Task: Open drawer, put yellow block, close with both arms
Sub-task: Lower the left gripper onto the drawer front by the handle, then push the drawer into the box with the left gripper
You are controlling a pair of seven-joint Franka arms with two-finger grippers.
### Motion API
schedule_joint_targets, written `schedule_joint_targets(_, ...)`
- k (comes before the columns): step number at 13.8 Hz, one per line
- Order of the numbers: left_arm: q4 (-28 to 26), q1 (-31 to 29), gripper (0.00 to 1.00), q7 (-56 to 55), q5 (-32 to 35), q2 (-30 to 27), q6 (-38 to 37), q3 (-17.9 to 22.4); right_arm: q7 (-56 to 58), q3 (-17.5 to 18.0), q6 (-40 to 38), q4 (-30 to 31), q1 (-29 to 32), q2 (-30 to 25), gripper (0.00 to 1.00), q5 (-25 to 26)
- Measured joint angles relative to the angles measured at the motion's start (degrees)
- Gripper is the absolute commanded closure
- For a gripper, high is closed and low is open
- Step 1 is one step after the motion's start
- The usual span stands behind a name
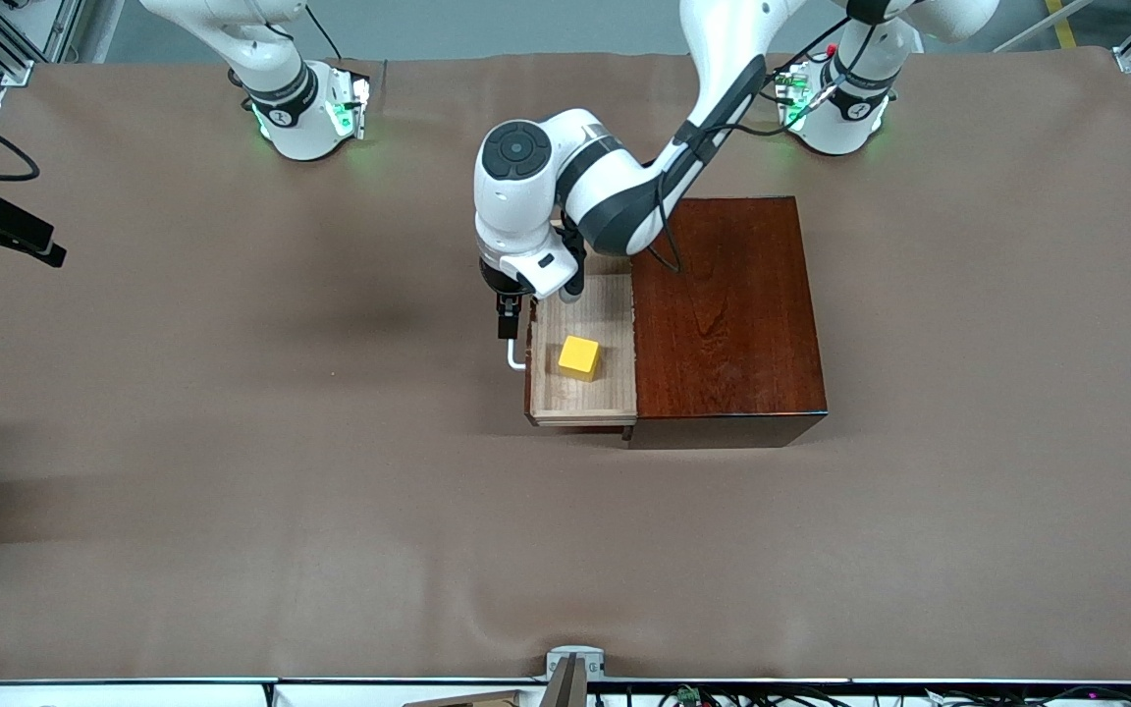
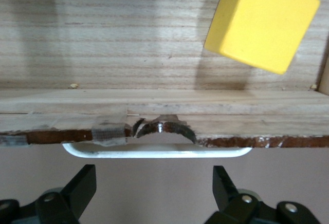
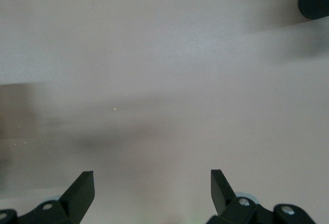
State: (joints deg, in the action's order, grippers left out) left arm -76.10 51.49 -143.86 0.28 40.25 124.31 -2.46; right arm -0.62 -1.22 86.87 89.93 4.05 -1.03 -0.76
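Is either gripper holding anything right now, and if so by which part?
Nothing is held. The left gripper is open at the drawer's white bar handle; the small yellow cube lies in the drawer. The right gripper is open over bare table.

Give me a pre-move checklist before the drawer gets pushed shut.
1. yellow block inside the drawer, resting on its floor: ok.
2. Block released, nothing gripping it: ok.
3. left tool open, lined up with the white handle in front of the drawer: ok.
4. Left tool touching the handle: no; the left wrist view shows a gap.
5. right tool open and holding nothing, over bare tabletop: ok.
6. Right tool placed at the drawer for a two-arm close: not ok; it is at the left edge of the front view.
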Motion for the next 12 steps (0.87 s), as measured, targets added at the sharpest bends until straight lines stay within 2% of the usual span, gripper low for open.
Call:
schedule_joint_targets(5,0.16,1.60,0.00,-0.58,1.30,0.11,-2.75,1.52,0.02,0.24,0.00,0.00,0.00,0.04,0.00,0.00)
schedule_joint_targets(12,1.30,1.45,0.00,5.12,2.23,0.14,-6.68,1.64,0.02,0.31,0.01,0.00,0.00,0.10,0.00,0.00)
